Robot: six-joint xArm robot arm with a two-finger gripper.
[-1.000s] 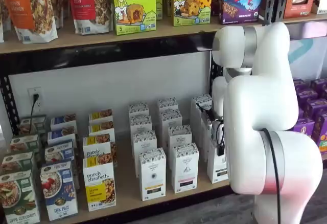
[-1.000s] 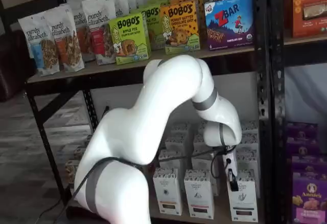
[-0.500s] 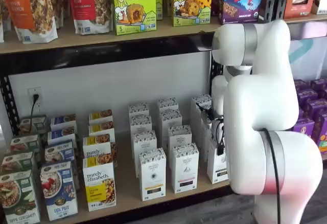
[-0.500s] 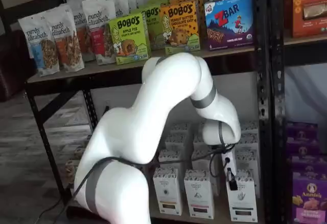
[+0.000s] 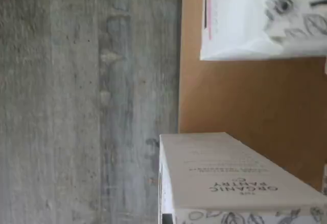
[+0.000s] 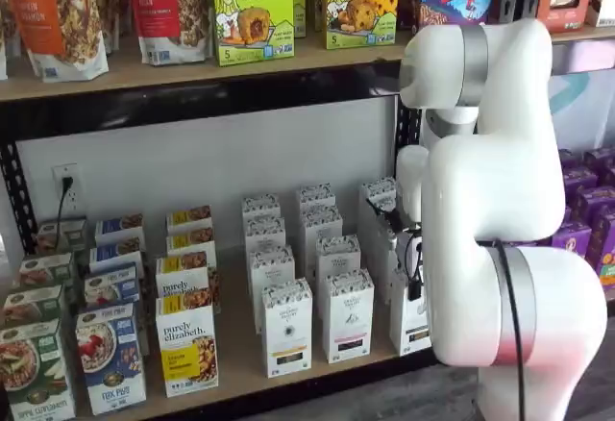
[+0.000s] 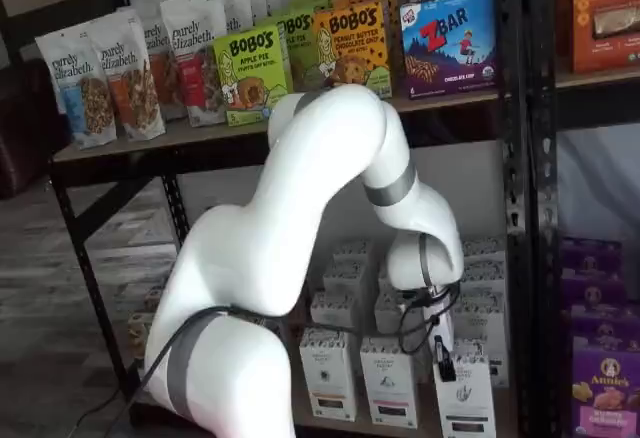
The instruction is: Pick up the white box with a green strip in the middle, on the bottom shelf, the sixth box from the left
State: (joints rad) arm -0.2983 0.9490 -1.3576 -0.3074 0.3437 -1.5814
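White box [image 7: 463, 395] is sitting partly hidden behind gripper [image 7: 441, 366]; finger gap unclear, grip cannot be told. Bottom shelf [image 6: 231, 359] is carrying cartons.

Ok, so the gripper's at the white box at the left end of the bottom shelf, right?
Not the left end. The gripper is at the white box at the right end of the bottom shelf, as both shelf views show.

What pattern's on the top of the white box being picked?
Dark leaf-and-flower drawings on white, clearest on the white box in the wrist view.
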